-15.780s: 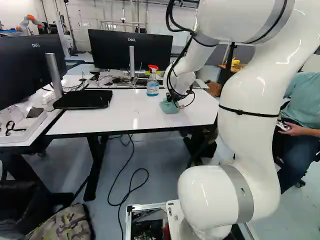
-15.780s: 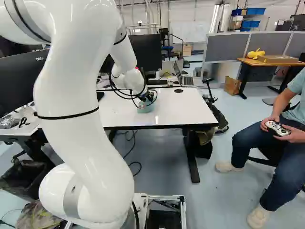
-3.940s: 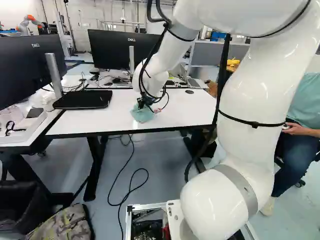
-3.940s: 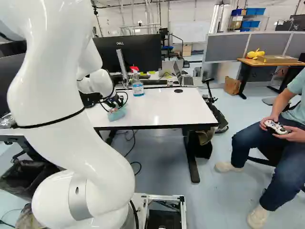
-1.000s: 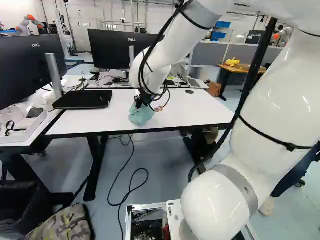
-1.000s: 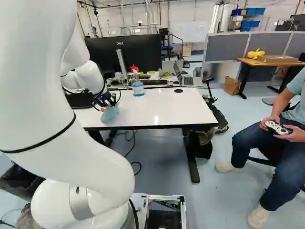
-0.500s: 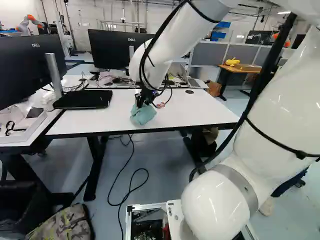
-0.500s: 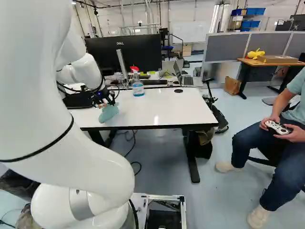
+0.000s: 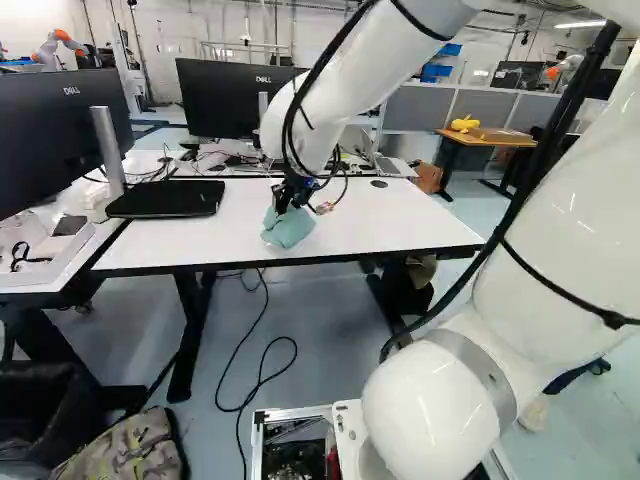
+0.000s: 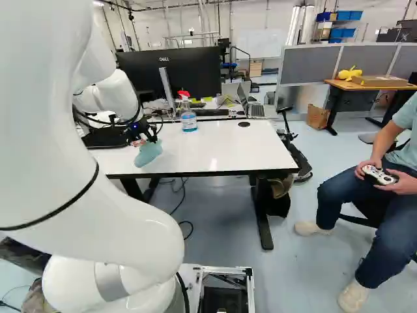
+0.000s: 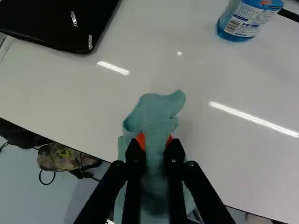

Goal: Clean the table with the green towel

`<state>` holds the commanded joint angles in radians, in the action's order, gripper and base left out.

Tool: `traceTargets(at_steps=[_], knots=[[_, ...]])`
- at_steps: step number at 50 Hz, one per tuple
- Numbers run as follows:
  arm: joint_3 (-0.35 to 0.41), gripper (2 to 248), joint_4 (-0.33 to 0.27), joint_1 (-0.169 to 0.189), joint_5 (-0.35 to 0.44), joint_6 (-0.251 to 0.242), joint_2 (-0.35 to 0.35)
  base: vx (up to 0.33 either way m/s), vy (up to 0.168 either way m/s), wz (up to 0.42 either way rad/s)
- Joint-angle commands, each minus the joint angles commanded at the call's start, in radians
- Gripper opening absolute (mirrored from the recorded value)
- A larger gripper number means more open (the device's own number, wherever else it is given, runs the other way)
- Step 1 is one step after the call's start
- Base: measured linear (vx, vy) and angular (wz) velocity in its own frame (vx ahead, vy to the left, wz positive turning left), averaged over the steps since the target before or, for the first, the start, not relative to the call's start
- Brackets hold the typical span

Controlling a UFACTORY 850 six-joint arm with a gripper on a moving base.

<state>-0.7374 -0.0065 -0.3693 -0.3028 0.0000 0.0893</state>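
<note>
While my tool pinches the green towel between two orange pads, the towel is located near the front edge of the counter. The spray bottle stands upright near the rear edge; a flat black object lies toward the left end.

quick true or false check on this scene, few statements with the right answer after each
1. The black gripper grips the bunched green towel. True.
2. The clear plastic spray bottle with blue liquid and red trigger lies on its side. False: it stands upright on the white table.
3. A brown cardboard box rests on the wooden-topped desk. True.
4. The flat black rectangular object is on the floor. False: it is on the white table.
</note>
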Motion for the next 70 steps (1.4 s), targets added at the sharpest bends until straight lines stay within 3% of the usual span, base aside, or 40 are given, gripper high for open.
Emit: traceTargets(at_steps=[27, 70], knots=[[0.037, 57, 0.000, 0.101, 0.072, 0.000, 0.039, 0.000, 0.000, 0.000], [0.036, 57, 0.000, 0.273, 0.072, 0.000, 0.037, 0.000, 0.000, 0.000]])
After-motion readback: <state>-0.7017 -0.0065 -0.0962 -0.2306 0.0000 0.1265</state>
